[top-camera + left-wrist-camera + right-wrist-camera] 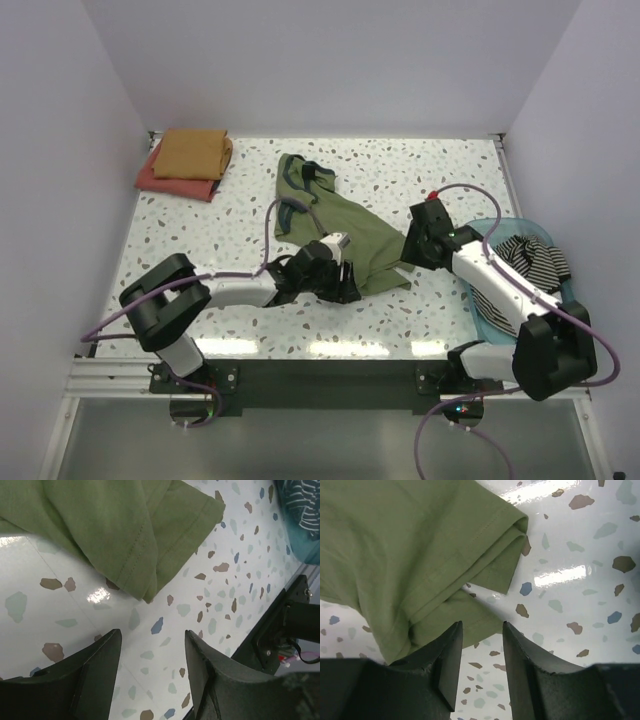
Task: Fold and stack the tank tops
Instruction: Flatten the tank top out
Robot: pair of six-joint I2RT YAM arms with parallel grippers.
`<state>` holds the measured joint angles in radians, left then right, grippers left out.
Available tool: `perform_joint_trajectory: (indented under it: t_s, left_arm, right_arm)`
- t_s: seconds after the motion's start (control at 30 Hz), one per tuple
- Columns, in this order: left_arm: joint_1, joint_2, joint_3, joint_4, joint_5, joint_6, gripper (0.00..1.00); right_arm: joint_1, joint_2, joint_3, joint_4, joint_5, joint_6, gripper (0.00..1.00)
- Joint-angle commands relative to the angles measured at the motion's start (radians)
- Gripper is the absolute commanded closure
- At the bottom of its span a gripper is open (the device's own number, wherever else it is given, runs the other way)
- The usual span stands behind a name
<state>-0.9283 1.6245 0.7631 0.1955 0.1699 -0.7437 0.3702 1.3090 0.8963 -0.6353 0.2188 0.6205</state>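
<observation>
Speckled table (200, 230), white walls (330, 60), olive tank top (352, 228)

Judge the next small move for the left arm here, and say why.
Probably ease the left gripper forward to the folded hem corner of the olive tank top: its fingers stand open over bare table, with the cloth just ahead and ungripped.

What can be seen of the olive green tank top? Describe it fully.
The olive green tank top is soft, matte cloth with navy trim at its straps, which lie at its far end. It lies rumpled and partly folded over itself in the middle of the speckled table, its stitched hem doubled at the near end. The left gripper and right gripper flank that end, both open; contact cannot be told.
</observation>
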Motion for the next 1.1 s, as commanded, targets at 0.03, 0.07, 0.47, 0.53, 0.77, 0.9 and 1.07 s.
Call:
perform_joint_trajectory:
  t_s: [0.03, 0.07, 0.47, 0.53, 0.77, 0.9, 1.07]
  left_arm:
    - [-0.021, 0.070, 0.071, 0.058, -0.165, -0.054, 0.41]
    - [-0.023, 0.083, 0.079, 0.061, -0.168, -0.060, 0.41]
    - [-0.027, 0.202, 0.242, -0.068, -0.397, -0.051, 0.64]
    - [-0.026, 0.204, 0.246, -0.080, -0.406, -0.049, 0.75]
    - [0.020, 0.147, 0.219, -0.133, -0.412, -0.034, 0.92]
    - [0.080, 0.081, 0.167, -0.156, -0.399, -0.019, 0.95]
    - [0.193, -0.080, 0.105, -0.233, -0.375, 0.012, 0.96]
  right_arm:
    - [0.004, -0.082, -0.065, 0.106, -0.047, 0.071, 0.59]
    - [0.004, -0.085, -0.091, 0.108, -0.041, 0.074, 0.59]
    - [-0.008, 0.036, -0.116, 0.175, 0.080, 0.108, 0.50]
    - [-0.019, 0.064, -0.106, 0.192, 0.073, 0.105, 0.51]
    - [-0.022, 0.171, -0.102, 0.255, 0.036, 0.116, 0.64]
    - [-0.022, 0.208, -0.108, 0.279, 0.073, 0.125, 0.74]
    - [-0.022, 0.225, -0.063, 0.243, 0.105, 0.124, 1.00]
